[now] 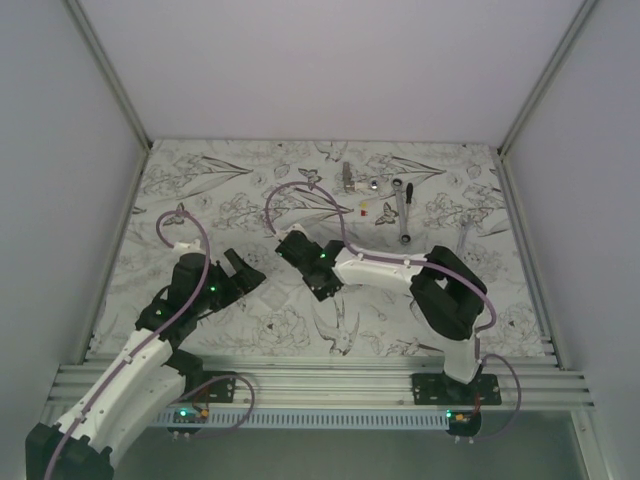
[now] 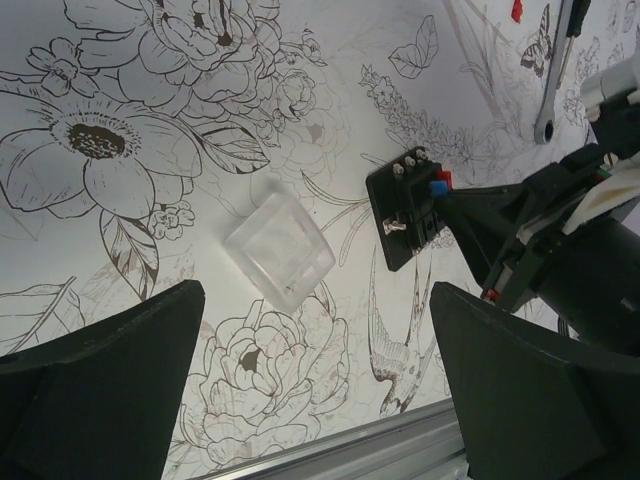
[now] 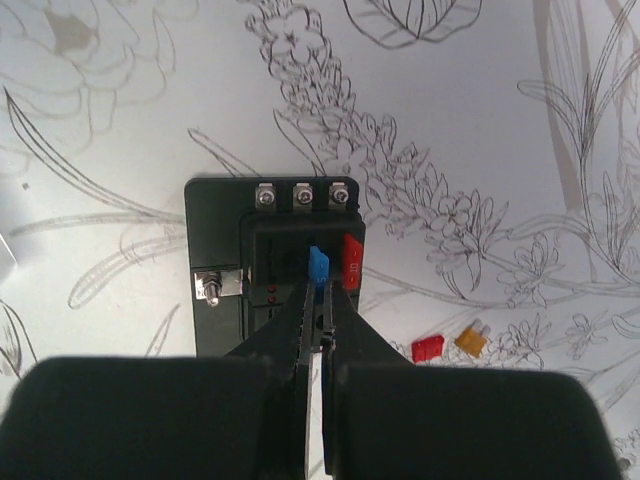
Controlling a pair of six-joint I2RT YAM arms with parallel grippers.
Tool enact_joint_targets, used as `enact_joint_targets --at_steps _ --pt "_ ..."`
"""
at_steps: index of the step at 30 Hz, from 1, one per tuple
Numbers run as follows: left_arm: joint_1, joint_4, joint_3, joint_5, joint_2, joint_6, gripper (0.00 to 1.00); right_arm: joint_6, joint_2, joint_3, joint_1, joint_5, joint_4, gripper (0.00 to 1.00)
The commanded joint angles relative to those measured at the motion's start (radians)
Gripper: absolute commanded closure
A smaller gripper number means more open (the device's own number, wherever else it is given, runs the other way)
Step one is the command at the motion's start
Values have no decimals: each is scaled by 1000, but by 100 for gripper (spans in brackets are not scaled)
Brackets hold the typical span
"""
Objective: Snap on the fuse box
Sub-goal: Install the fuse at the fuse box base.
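Observation:
The fuse box (image 3: pixel 270 265) is a black plate with a raised block, three screws along its far edge, and a blue fuse (image 3: pixel 318 268) and a red fuse (image 3: pixel 352 262) standing in its slots. My right gripper (image 3: pixel 322 290) is shut, and its tips meet at the near end of the blue fuse. In the left wrist view the fuse box (image 2: pixel 405 208) lies right of a clear plastic cover (image 2: pixel 280 248), with the right gripper (image 2: pixel 452 200) pressing on it from the right. My left gripper (image 2: pixel 315 300) stands wide open and holds nothing, just short of the cover. From above, the left gripper (image 1: pixel 245 270) faces the right gripper (image 1: pixel 296 248).
A silver ratchet wrench (image 1: pixel 403 215) lies further back; it also shows at the far right as wrench (image 2: pixel 555 80). Loose red (image 3: pixel 427 348) and yellow (image 3: pixel 471 342) fuses lie right of the box. Small metal parts (image 1: pixel 347 178) sit at the back. An aluminium rail (image 1: pixel 320 380) runs along the near edge.

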Motion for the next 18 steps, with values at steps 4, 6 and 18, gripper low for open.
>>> enact_joint_targets --at_steps 4,6,18 --pt "7 -22 -13 15 -12 -12 0 -9 -86 -25 8 -1 1 100" --pt "7 -23 -13 17 -12 -13 0 11 -79 -17 7 12 2 100" --pt "8 -23 -16 18 -21 -14 0 77 -10 17 5 7 -16 100"
